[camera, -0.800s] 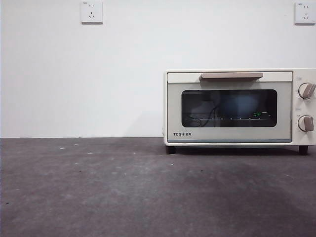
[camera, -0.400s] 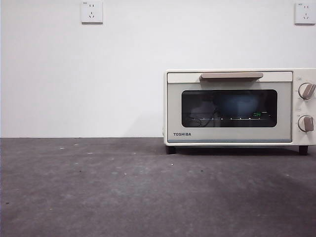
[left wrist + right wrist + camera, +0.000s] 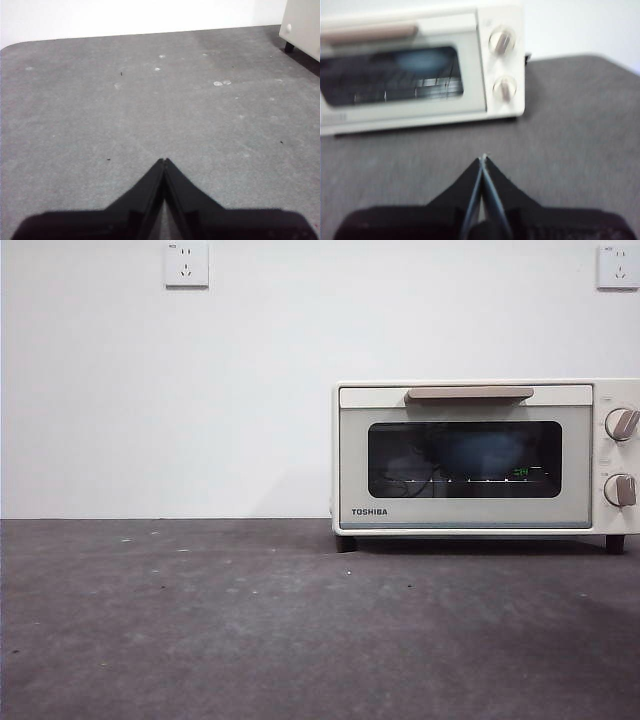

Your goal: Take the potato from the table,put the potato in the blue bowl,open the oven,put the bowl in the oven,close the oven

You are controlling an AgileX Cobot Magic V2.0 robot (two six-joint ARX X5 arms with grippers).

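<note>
The oven [image 3: 485,458] is seen with its door shut, and behind the dark glass a dim blue shape is made out — it may be the blue bowl, though the potato cannot be told apart through the window. No bowl or potato is seen anywhere on the table [image 3: 250,630]. The right gripper [image 3: 483,161] is held above the table with its jaws pressed together and nothing between them; straight ahead of its tips, well apart, the oven's front is faced, with the two knobs [image 3: 502,65] closest to its line and the bar handle [image 3: 367,33] off to one side, lying crosswise to the gripper's pointing direction. The left gripper [image 3: 164,162] is likewise closed and empty, and ahead of it only bare table is seen, with one corner of the oven caught far off at the edge of its view. The right gripper is therefore judged the nearer of the two to the oven. With the door closed and the table bare of task things, the task is judged to be at or near its end — no further reach towards the handle seems called for.
</note>
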